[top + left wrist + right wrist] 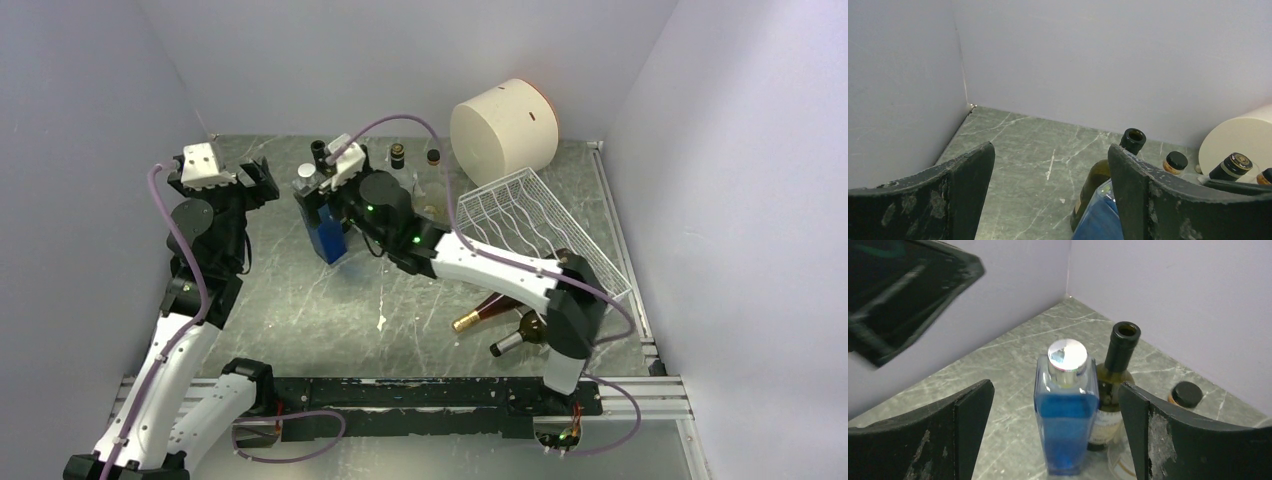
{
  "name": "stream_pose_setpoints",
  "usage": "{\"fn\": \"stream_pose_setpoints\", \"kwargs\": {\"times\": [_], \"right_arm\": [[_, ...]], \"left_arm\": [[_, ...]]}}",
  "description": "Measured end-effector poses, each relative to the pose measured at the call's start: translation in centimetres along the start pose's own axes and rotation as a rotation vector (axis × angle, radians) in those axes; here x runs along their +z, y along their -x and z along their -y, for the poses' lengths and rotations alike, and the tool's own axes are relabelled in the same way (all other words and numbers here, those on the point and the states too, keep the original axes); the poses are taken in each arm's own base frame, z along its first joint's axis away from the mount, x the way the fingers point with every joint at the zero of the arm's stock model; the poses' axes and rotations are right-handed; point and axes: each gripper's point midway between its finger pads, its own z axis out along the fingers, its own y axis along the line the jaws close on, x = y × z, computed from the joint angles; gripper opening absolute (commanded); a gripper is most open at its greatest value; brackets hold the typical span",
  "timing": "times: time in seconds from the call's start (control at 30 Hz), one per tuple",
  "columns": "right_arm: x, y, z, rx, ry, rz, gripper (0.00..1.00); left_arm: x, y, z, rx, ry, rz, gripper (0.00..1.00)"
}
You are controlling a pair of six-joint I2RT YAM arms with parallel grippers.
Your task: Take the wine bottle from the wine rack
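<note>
The white wire wine rack (545, 228) lies tilted at the right of the table. Two wine bottles, one gold-capped (487, 314) and one dark (518, 337), lie at its near left corner, partly hidden by my right arm. I cannot tell whether they touch the rack. My right gripper (320, 190) (1053, 390) is open, with a blue square bottle (328, 238) (1066, 415) standing just ahead between its fingers. My left gripper (260, 180) (1050, 150) is open and empty, left of the blue bottle (1103, 220).
An open dark green bottle (1118, 375) (1108, 175) stands behind the blue one. Three capped bottles (397, 156) (433, 157) stand near the back wall. A big cream cylinder (503, 126) lies at the back right. Walls close in on three sides.
</note>
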Motion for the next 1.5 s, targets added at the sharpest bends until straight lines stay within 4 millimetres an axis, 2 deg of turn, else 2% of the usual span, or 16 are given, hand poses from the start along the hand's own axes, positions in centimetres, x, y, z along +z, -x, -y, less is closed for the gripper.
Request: {"fn": "stream_pose_setpoints", "kwargs": {"times": [0.13, 0.23, 0.6, 0.93, 1.07, 1.17, 1.23, 1.33, 1.43, 1.5], "right_arm": [[-4.2, 1.5, 0.7, -0.008, 0.013, -0.003, 1.0], [-7.2, 1.2, 1.9, -0.034, -0.002, -0.034, 1.0], [-18.5, -4.4, 6.8, -0.204, -0.074, -0.284, 1.0], [-27.8, -10.7, 7.7, -0.472, 0.115, -0.648, 1.0], [-30.9, -13.0, 8.6, -0.572, 0.171, -0.783, 1.0], [-33.2, -15.6, 9.6, -0.667, 0.215, -0.896, 1.0], [-34.4, -17.5, 10.4, -0.741, 0.243, -0.975, 1.0], [-35.1, -19.4, 12.0, -0.868, 0.236, -1.058, 1.0], [-34.7, -20.8, 13.3, -0.985, 0.223, -1.122, 1.0], [-33.6, -21.5, 13.6, -1.031, 0.225, -1.14, 1.0]], "left_arm": [[0.4, -0.7, 0.1, 0.009, 0.0, -0.018, 0.87], [0.5, -0.9, 0.2, 0.014, -0.002, -0.026, 0.89], [0.6, -1.2, 0.5, 0.012, -0.02, -0.034, 0.87], [0.6, -1.7, 1.5, 0.01, -0.048, -0.05, 0.88], [0.8, -2.0, 1.5, 0.012, -0.048, -0.057, 0.88], [0.8, -2.2, 1.6, 0.015, -0.05, -0.065, 0.88], [0.8, -2.2, 1.6, 0.016, -0.049, -0.066, 0.87], [0.9, -2.4, 1.6, 0.017, -0.049, -0.07, 0.88], [0.9, -2.5, 1.6, 0.018, -0.049, -0.071, 0.88], [0.9, -2.4, 1.6, 0.018, -0.049, -0.071, 0.88]]}}
